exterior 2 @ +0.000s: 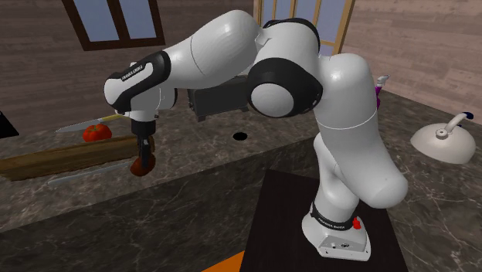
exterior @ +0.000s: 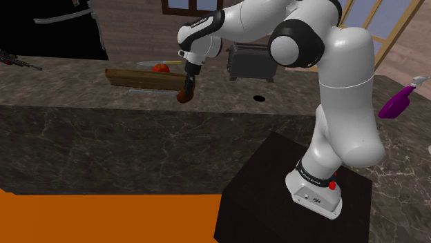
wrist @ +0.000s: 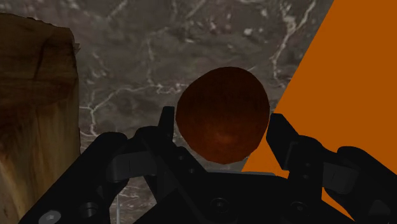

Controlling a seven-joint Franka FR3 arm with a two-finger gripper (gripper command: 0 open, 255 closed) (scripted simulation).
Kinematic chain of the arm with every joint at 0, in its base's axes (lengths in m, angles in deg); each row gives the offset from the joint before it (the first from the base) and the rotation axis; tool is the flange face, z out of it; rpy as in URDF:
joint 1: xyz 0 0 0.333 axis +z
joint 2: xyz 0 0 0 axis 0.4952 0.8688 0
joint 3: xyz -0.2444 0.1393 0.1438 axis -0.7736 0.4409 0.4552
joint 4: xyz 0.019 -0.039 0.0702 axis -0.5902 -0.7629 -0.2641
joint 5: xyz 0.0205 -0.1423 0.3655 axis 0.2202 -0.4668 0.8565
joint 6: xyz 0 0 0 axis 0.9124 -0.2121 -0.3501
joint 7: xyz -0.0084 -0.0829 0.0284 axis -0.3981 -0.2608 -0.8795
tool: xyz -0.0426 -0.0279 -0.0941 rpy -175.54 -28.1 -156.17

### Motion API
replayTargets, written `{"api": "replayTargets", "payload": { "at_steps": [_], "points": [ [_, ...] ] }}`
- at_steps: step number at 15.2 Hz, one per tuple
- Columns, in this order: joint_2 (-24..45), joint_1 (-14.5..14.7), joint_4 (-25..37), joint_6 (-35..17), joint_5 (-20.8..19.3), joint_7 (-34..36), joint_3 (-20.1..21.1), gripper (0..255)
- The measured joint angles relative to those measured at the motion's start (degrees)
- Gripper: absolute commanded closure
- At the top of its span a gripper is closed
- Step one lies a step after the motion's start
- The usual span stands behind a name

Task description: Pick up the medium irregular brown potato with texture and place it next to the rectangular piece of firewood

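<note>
The potato [wrist: 221,114] sits squarely between the two black fingers of the gripper [wrist: 221,121]. The jaws are closed in on it, partly open only by the potato's own width, one fingertip pressed to each flank, so it is clasped at its widest part, its rounded end sticking out past the fingertips. In the shoulder view the gripper [exterior: 187,86] points down over the dark marbled counter [exterior: 76,93] with the potato [exterior: 186,95] at its tips, near the counter's front edge and just beside the near end of the firewood [exterior: 141,78]. Whether the potato touches the surface or hangs just above it cannot be told. The second exterior view shows the same: the potato [exterior 2: 141,164] low in the gripper [exterior 2: 144,151], close to the end of the long brown firewood [exterior 2: 62,158]. The potato is a smooth-edged, slightly lopsided oval, dark reddish brown with a faint fine grain and a lighter orange-brown patch toward the fingers. In the wrist view the firewood [wrist: 35,108] stands beside it as a pale block streaked with darker grain, apart from the potato, with the orange floor [wrist: 343,95] showing beyond the counter's edge. A red tomato [exterior: 161,68] lies behind the firewood.
</note>
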Motion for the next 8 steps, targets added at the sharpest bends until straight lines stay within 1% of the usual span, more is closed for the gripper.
{"api": "replayTargets", "payload": {
  "at_steps": [6,7,8],
  "points": [
    [0.24,-0.12,0.08,-0.11,0.19,-0.13,0.11,255],
    [0.24,-0.12,0.08,-0.11,0.19,-0.13,0.11,0],
    [0.24,-0.12,0.08,-0.11,0.19,-0.13,0.11,0]
  ]
}}
